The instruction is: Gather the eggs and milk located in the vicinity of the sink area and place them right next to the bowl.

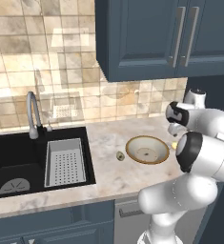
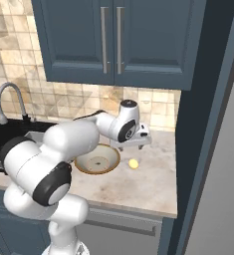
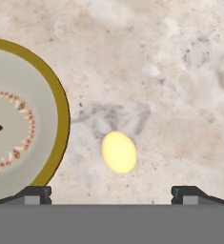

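Resting beside bowl [image 3: 18,124], egg [image 3: 118,152], sink [image 1: 18,162] leftward

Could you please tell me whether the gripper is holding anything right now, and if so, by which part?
Nothing is held: the gripper has its jaws wide apart above the egg lying beside the bowl.

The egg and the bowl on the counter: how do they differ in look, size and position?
The egg is small, oval and plain pale yellow; the bowl is far wider, round and shallow, cream inside with a brown rim. The egg is solid, while the bowl is hollow with a ring of small marks in its base. The egg lies on the bowl's side away from the sink. Both rest on the marble counter, close but apart.
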